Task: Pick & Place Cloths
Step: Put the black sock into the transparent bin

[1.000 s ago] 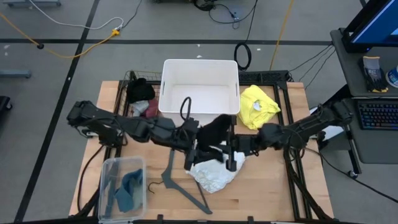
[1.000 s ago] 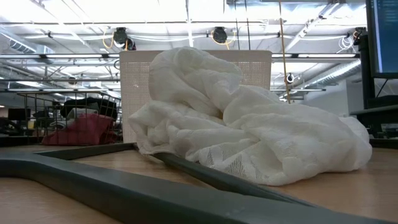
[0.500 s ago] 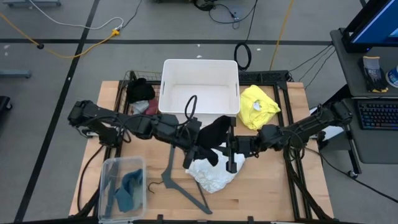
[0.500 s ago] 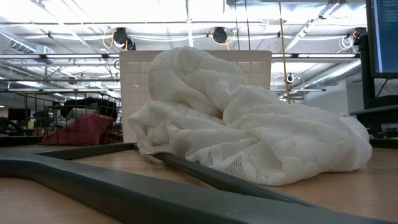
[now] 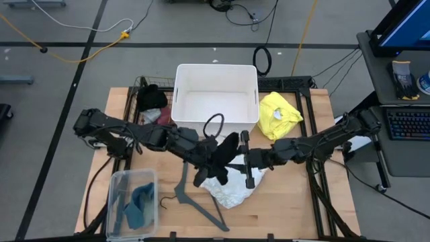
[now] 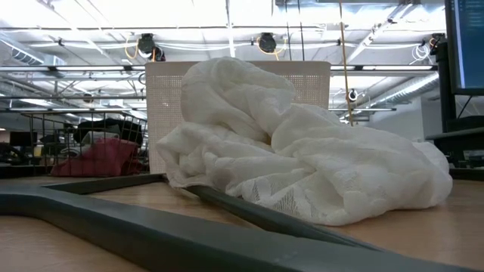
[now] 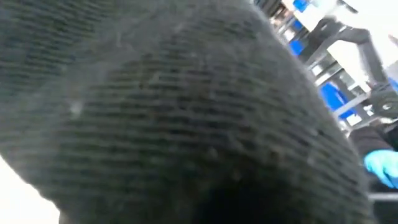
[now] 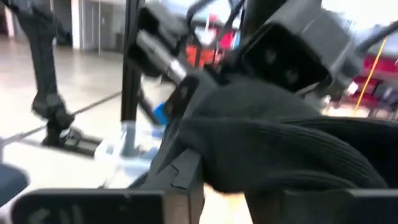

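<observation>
Between my two grippers hangs the black cloth point(image 5: 225, 149), above the lacy white cloth point(image 5: 230, 190). My left gripper point(image 5: 213, 156) is pinching it, so it's carrying the weight now (a handover, I reckon); right gripper point(image 5: 243, 158) fingers, can't tell. White bin point(image 5: 216, 71) sits just behind.

No text, label, brand, number or sign can be read in any of the views. The monitor point(image 5: 410, 20) at the room's right edge shows only a plain blue screen, and the things beside it on the desk point(image 5: 376, 74) are too small to make out any print.
</observation>
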You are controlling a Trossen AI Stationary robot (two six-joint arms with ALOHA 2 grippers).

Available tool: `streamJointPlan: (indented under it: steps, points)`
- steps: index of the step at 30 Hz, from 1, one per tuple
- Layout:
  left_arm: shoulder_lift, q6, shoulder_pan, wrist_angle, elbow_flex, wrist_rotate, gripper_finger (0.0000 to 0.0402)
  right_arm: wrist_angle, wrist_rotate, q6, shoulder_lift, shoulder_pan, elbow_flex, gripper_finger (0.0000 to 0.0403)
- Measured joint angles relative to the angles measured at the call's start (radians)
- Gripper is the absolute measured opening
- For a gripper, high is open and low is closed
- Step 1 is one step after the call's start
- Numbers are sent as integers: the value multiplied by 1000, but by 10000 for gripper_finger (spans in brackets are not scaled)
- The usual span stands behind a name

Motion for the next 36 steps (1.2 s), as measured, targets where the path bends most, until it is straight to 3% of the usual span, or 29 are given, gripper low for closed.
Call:
streamJointPlan:
  steps: [8, 16, 28, 36]
  points:
    - [-4, -120, -16, -220, 0, 25, 4, -253, -4, 133, -29, 22, -2, 133]
    - [-73, -276, -60, -426, 0, 64, 3, -436, -4, 177, -86, 62, -2, 143]
    - [-230, -776, -222, -781, 0, 130, 2, -480, -4, 168, -136, 74, -2, 141]
    - [-259, -1095, -380, -1007, 1, 147, 1, -494, -4, 156, -136, 74, -2, 141]
